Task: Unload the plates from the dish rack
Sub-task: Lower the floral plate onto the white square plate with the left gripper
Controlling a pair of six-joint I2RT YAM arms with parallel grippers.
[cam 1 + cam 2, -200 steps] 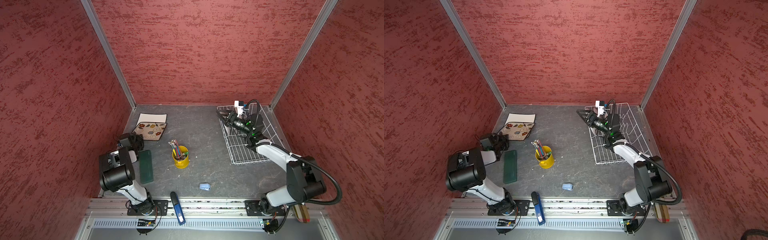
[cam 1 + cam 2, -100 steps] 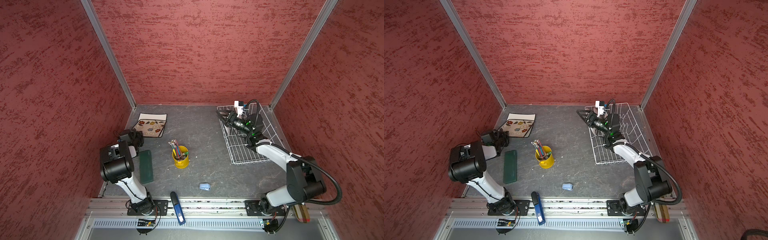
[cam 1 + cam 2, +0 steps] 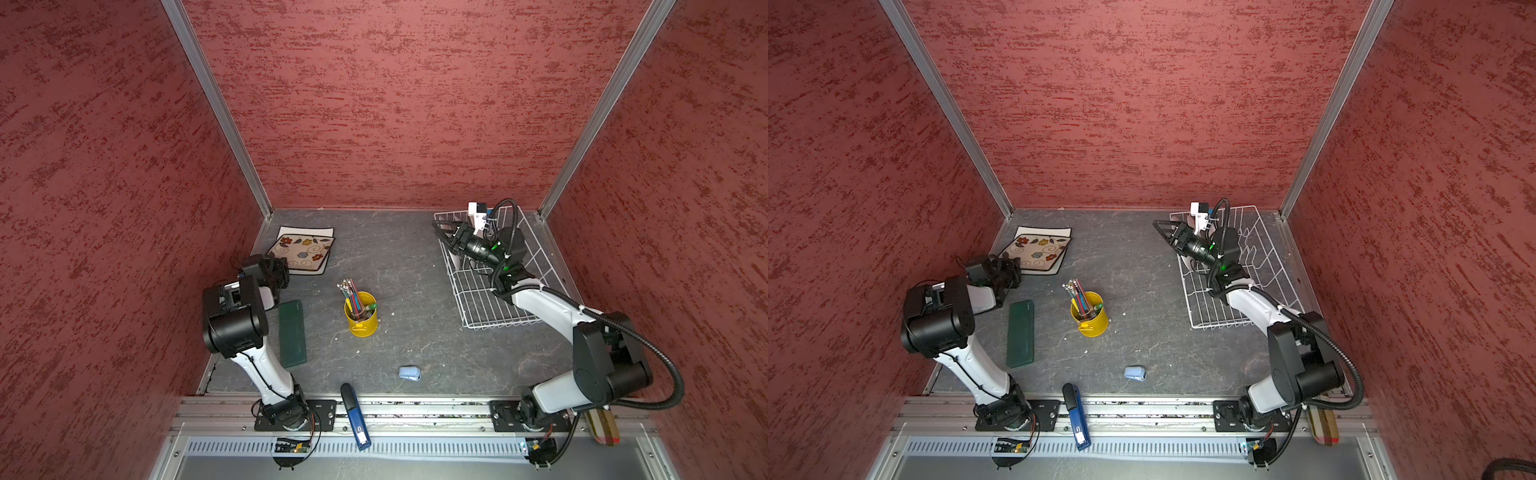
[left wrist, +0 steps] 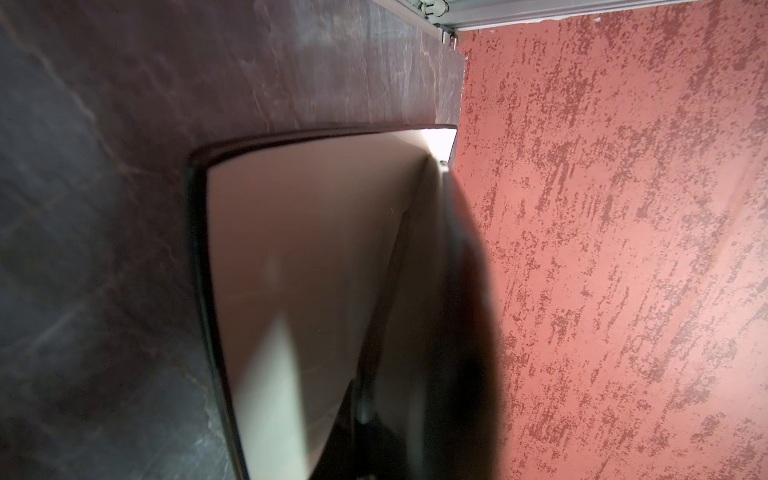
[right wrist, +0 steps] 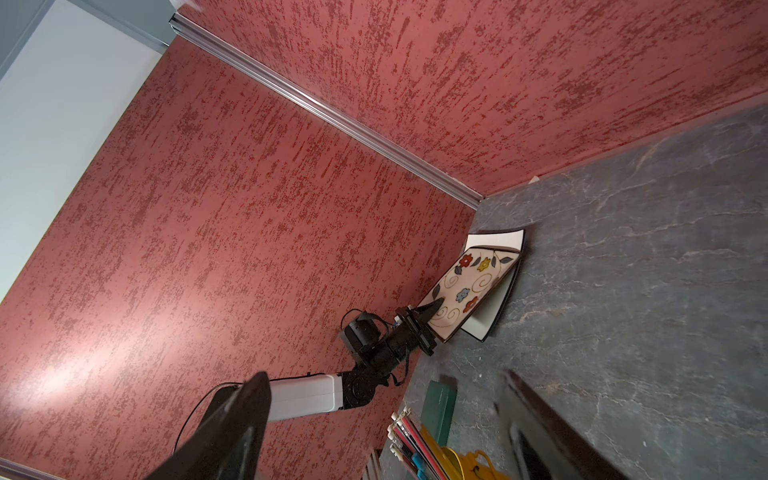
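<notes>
Two square plates sat at the back-left of the table (image 3: 407, 266), well apart from the dish rack (image 3: 503, 303) at back-right. Top plate (image 5: 465, 291), cream with coloured flowers and a dark edge, was tilted: edge nearest the left arm lifted, far edge down at the bottom plate (image 5: 496, 241), which lay flat on the table. Left gripper (image 5: 430, 311) had its jaws pinched on the top plate's lifted corner, one finger over the flowered face. Left wrist view had blurred cream plate surface with a dark edge in the middle, between table and wall; couldn't tell which plate. Right gripper (image 3: 442, 235) hung over the rack's far-left corner, pointing toward the table's middle, jaws spread wide. Its fingers (image 5: 232, 432) framed the right wrist view, table and wall showing between them. Clutter: yellow cup (image 3: 361, 318) of pencils mid-table, green case (image 3: 292, 334) just beside the left arm, small light-blue item (image 3: 409, 372) near the front, blue-black tool (image 3: 355, 415) lying across the front rail.
</notes>
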